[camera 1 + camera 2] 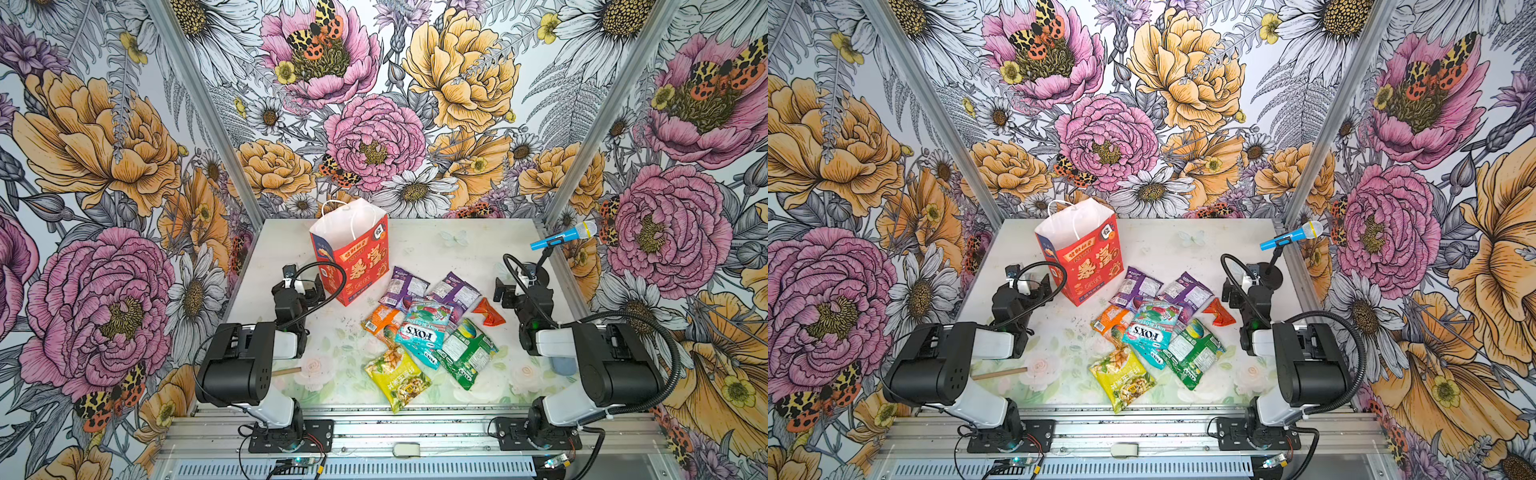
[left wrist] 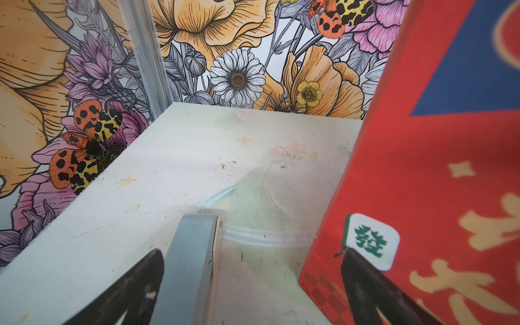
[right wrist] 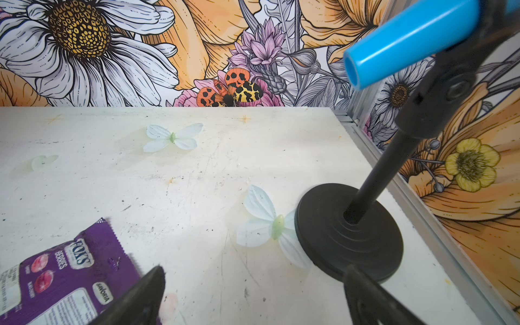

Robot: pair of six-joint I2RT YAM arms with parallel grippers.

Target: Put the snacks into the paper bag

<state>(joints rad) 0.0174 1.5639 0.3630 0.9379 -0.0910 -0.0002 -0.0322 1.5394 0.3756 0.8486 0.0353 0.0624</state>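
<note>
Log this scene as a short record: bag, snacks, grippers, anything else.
bag: upright, top open, far left on the table
snacks: eight packets overlapping on the table, in front of the bag and to its right; none seen inside it
left gripper: open, empty, beside the bag
right gripper: open, empty, by the microphone
other: the microphone is blue and stands at the table's far right

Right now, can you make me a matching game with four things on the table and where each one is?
Things:
1. paper bag
2. yellow packet
3. red-orange triangle packet
4. blue microphone

Places:
A. up on a black stand
B. nearest the front edge of the table
C. standing upright
D. lying just right of the purple packets

Pairs: 1-C, 2-B, 3-D, 4-A
</note>
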